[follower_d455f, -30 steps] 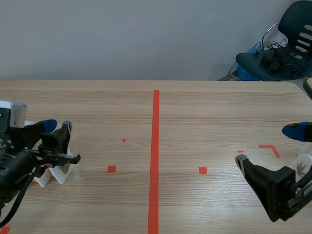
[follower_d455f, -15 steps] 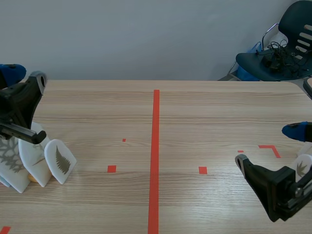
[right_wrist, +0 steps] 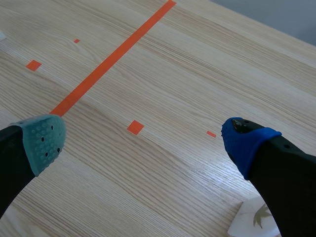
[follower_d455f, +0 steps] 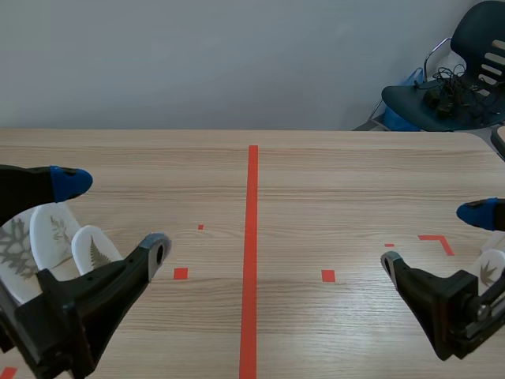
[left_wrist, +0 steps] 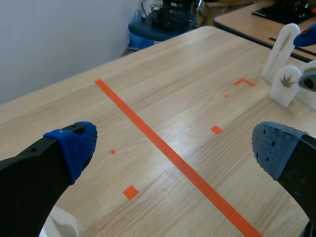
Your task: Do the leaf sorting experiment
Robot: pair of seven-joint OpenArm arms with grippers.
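Three white leaf cards stand at the table's left: one with a fern-like leaf point(follower_d455f: 94, 254), one with a small sprig point(follower_d455f: 54, 231), one with a larger grey leaf point(follower_d455f: 16, 253). My left gripper point(follower_d455f: 110, 217) hangs open just in front of them, holding nothing; in the left wrist view the left gripper point(left_wrist: 173, 145) frames bare table. At the right edge, my right gripper point(follower_d455f: 436, 237) is open and empty beside another white leaf card point(follower_d455f: 492, 270). That card point(right_wrist: 254, 219) lies just under the blue finger of the right gripper point(right_wrist: 145, 139). The left wrist view shows three of these far cards point(left_wrist: 286, 84).
An orange-red tape line point(follower_d455f: 251, 253) runs down the table's middle, with small tape squares point(follower_d455f: 181, 273) on either side. A dark chair point(follower_d455f: 465, 71) with cables on it stands beyond the far right corner.
My left gripper was nearly shut low at the leaf cards, then lifted away and has now swung wide open. The cards stand free. The right arm has not moved.
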